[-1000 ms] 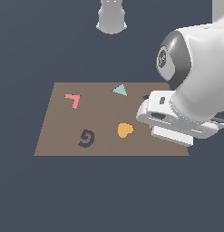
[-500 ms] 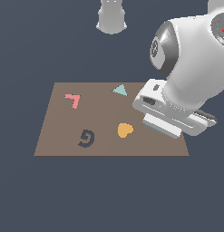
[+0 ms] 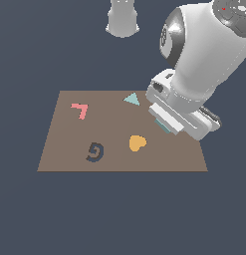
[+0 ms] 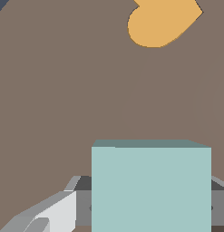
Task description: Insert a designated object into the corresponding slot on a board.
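On the brown board (image 3: 60, 144), from the exterior view's left: a pink angle piece (image 3: 80, 110) toward the far edge, a dark spiral mark (image 3: 95, 152) nearer, an orange heart (image 3: 136, 143), and a small teal triangle (image 3: 132, 99) farther back. At the right, the gripper (image 4: 149, 208) holds the light teal square block (image 4: 151, 186) clamped between its fingers (image 4: 50, 213), above the board beside the heart. The arm hides the square slot.

The arm hides most of the block (image 3: 163, 125) and the slot; the wrist view crops the heart (image 4: 161, 20) at 12 o'clock.
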### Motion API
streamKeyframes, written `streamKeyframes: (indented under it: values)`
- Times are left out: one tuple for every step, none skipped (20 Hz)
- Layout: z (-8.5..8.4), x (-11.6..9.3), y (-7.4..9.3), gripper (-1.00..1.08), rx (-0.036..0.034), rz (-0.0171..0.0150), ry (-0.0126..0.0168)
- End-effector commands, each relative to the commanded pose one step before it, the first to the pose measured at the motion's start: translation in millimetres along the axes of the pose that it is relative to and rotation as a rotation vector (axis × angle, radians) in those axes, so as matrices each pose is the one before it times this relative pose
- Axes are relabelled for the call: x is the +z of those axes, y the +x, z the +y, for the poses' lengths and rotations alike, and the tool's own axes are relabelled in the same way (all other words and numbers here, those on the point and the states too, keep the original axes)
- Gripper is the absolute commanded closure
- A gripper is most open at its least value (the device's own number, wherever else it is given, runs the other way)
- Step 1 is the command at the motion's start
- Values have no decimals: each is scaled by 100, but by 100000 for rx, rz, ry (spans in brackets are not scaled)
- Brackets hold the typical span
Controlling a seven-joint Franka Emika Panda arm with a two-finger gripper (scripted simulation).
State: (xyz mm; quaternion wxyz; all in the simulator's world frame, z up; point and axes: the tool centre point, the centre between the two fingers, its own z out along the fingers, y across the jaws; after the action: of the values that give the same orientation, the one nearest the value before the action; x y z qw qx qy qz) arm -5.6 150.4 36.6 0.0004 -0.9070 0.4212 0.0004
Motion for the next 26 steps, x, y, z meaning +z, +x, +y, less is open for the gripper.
streamKeyframes:
  values:
    - [856, -122, -763, 108, 8572, 4, 103]
    - [307, -28, -266, 108, 2987, -7, 1]
    - [288, -27, -253, 108, 2819, -7, 0]
    - [270, -25, -240, 108, 2658, -7, 0]
    - [253, -23, -227, 108, 2501, -6, 0]
    - [238, -22, -214, 108, 2348, -6, 0]
    - [222, -20, -202, 108, 2198, -6, -1]
    - [205, -19, -190, 108, 2050, -6, -1]
    - [187, -17, -180, 108, 1897, -6, -1]
    - [171, -16, -168, 108, 1751, -5, -2]
    - [156, -15, -158, 108, 1618, -5, -2]
    - [143, -13, -146, 108, 1489, -5, -2]
    - [130, -12, -133, 108, 1357, -4, -2]
    - [117, -11, -121, 108, 1222, -4, -1]
    - [104, -10, -108, 108, 1090, -4, -1]
    - [91, -9, -96, 108, 954, -3, -1]
    - [78, -7, -83, 108, 823, -3, -1]
    - [64, -6, -72, 108, 687, -2, -1]
    - [50, -5, -59, 108, 557, -2, -1]
    - [37, -4, -46, 108, 426, -1, -1]
    - [23, -2, -35, 108, 293, -1, -1]
    - [8, -1, -27, 108, 154, -1, -1]
    - [-6, -1, -28, 108, 0, 0, 0]
    - [-19, 2, 20, 108, -69, 0, -2]
    - [-25, 2, 3, 108, -183, 1, -1]
    - [-9, 1, 3, 108, -69, 0, 0]
